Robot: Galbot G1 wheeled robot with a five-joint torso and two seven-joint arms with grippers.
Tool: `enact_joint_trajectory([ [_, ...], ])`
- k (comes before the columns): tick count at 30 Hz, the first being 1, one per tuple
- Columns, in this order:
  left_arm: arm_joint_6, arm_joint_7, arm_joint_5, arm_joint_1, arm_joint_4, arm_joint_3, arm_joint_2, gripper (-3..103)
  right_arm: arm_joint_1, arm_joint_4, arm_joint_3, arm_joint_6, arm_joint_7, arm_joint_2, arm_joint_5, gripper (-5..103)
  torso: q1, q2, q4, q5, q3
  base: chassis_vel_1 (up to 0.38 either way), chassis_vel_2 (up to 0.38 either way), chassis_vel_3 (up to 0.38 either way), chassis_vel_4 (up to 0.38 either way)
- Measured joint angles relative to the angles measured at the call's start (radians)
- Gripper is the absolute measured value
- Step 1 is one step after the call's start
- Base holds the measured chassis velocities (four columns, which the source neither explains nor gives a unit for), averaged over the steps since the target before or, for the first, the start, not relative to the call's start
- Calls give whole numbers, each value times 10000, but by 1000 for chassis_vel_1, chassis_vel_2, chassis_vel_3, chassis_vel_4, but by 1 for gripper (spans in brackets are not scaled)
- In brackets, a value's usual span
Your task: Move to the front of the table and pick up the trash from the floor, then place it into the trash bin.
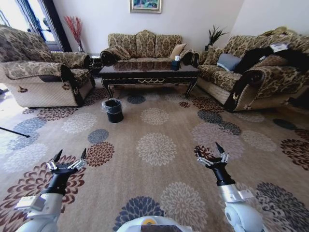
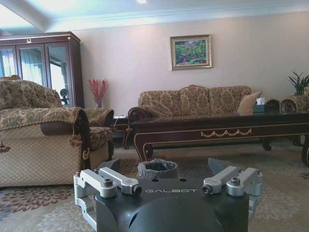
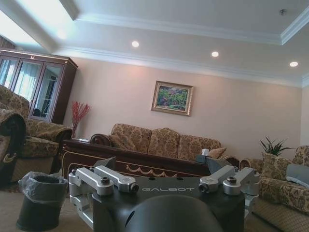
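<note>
A: Trash — I cannot make out any bottle, tissue or scrap on the floor (image 1: 159, 121) from the head view; the flower-patterned carpet in front of the robot is all I see there.

B: And the grippers?

A: Nearest the camera, both arms are held low over the carpet. The left gripper (image 1: 70, 155) is on the left, fingers spread wide, holding nothing. The right gripper (image 1: 210, 151) is on the right, also spread wide and empty.

B: What lies past them?

A: The trash bin (image 1: 114, 110), black with a thin liner around its rim, stands on the carpet ahead and to the left, just before the table's left end. In the left wrist view it sits between that gripper's fingers, farther off.

B: And farther?

A: The table (image 1: 149, 73), dark and glossy with gold ornament, stands behind the bin. A patterned sofa (image 1: 145, 46) backs it against the wall, with an armchair (image 1: 41, 72) on the left and another sofa (image 1: 256, 72) on the right
</note>
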Motion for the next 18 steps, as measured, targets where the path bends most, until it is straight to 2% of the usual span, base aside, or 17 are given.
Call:
enact_joint_trajectory([
  [3, -51, 11, 5, 1, 19, -29, -4, 100, -71, -30, 120, 92, -244, 39, -87, 100, 0, 0, -1, -1, 0, 0, 0, 0, 0],
  [11, -93, 27, 24, 2, 21, -9, -56, 100, -116, -39, 114, 139, -287, 102, -114, 100, 0, 0, 0, 0, 0, 0, 0, 0, 0],
  [18, -263, 54, 99, 25, 77, 1, -111, 100, -128, -54, 78, 200, -288, 133, -215, 100, 0, 0, 0, 1, 0, 122, 114, -111, -120],
])
